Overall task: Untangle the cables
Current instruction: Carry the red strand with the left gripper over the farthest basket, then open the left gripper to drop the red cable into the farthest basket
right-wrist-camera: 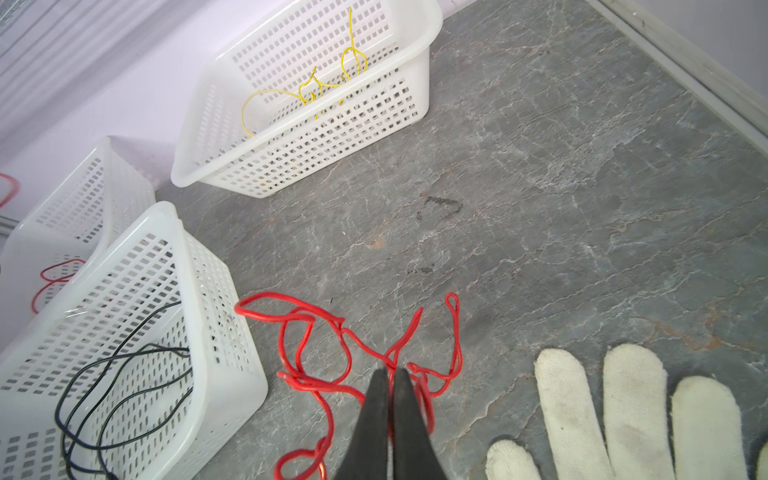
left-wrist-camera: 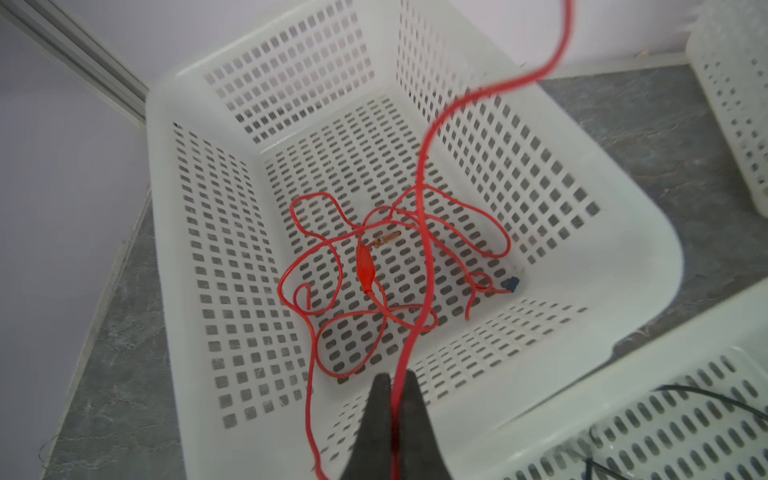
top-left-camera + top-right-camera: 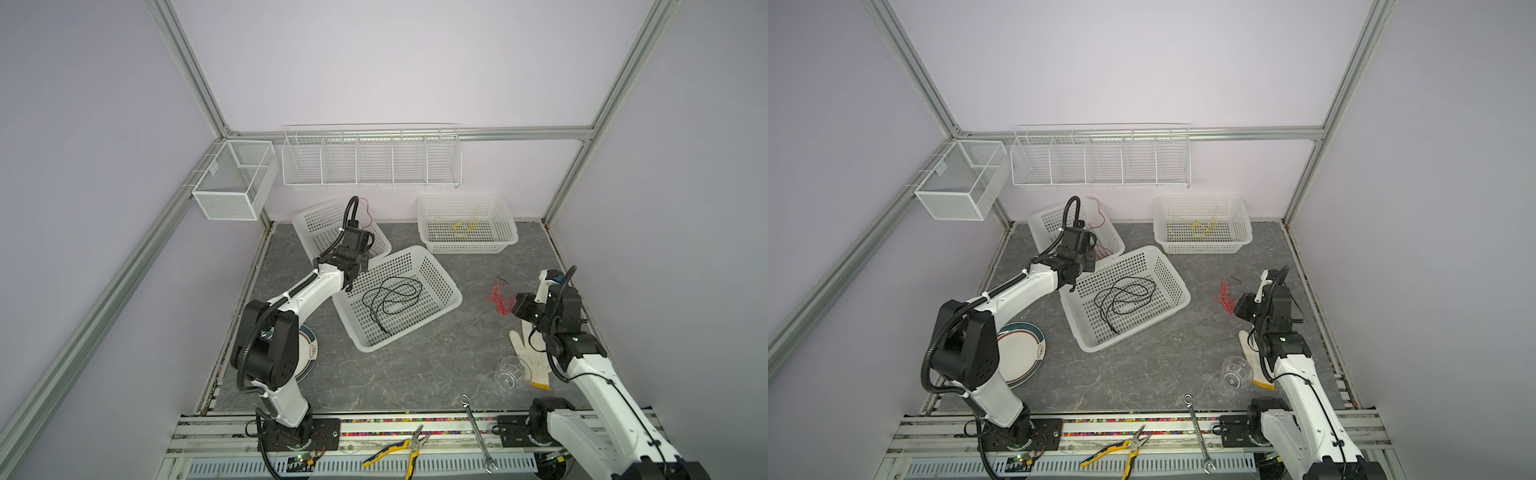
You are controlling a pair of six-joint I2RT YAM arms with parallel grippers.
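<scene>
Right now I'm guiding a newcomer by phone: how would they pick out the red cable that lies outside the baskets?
On the grey tabletop, look right, nearer than the right-hand basket holding the yellow cable. A kinked red cable lies on the bare surface beside a white glove, pinched in the right gripper. The other red cable sits in the far-left basket; this one does not.

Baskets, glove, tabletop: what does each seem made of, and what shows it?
Baskets: likely moulded plastic, white, slightly glossy, regular slots.
Glove: knitted fabric, off-white, matt, visible weave.
Tabletop: grey stone or stone-look sheet, pale veins; unclear which.
</scene>
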